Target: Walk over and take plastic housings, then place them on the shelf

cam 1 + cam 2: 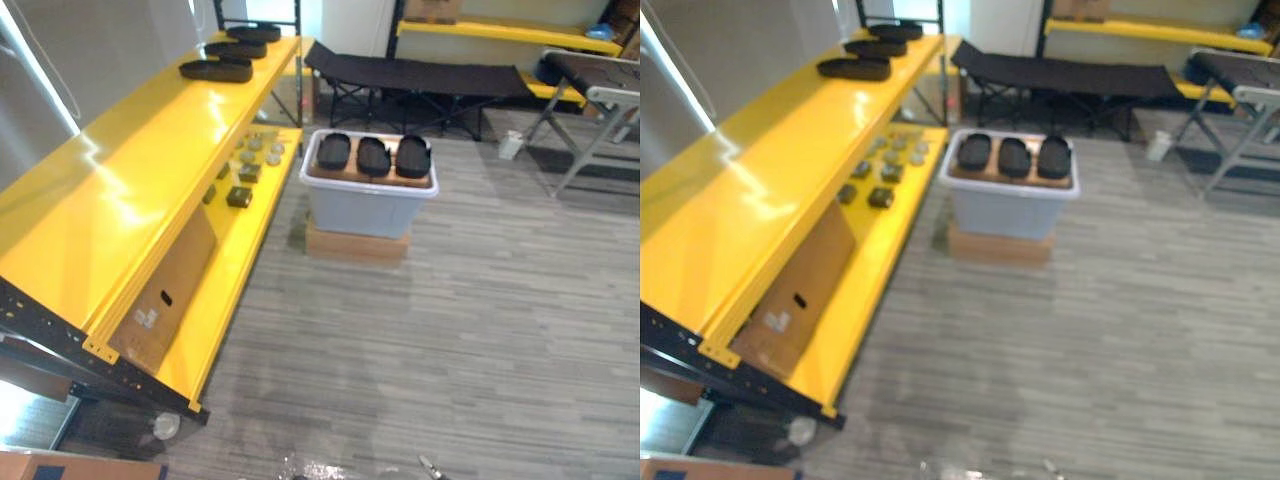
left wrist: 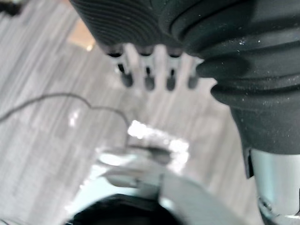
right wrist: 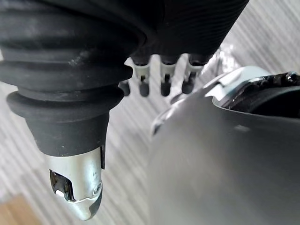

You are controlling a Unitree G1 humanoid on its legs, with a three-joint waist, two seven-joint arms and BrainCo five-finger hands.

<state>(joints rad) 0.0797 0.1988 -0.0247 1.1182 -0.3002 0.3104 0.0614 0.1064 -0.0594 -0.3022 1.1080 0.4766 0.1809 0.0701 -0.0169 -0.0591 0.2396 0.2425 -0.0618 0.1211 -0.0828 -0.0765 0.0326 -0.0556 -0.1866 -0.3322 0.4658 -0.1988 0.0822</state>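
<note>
Three black plastic housings (image 1: 373, 156) lie side by side on top of a grey bin (image 1: 365, 208), which stands on a flat cardboard box on the floor ahead. Three more housings (image 1: 215, 70) rest at the far end of the yellow shelf's top board (image 1: 130, 180). My left hand (image 2: 149, 79) hangs over the grey floor with its fingers straight and nothing in it. My right hand (image 3: 165, 80) also hangs down, fingers relaxed, thumb (image 3: 79, 197) apart, holding nothing. Both hands are far from the bin and the shelf.
The yellow shelf's lower board (image 1: 240, 230) carries several small dark parts (image 1: 239, 196) and a cardboard box (image 1: 165, 295). A black folding cot (image 1: 420, 72) stands behind the bin. A grey folding table (image 1: 600, 95) is at the back right. Open floor lies between me and the bin.
</note>
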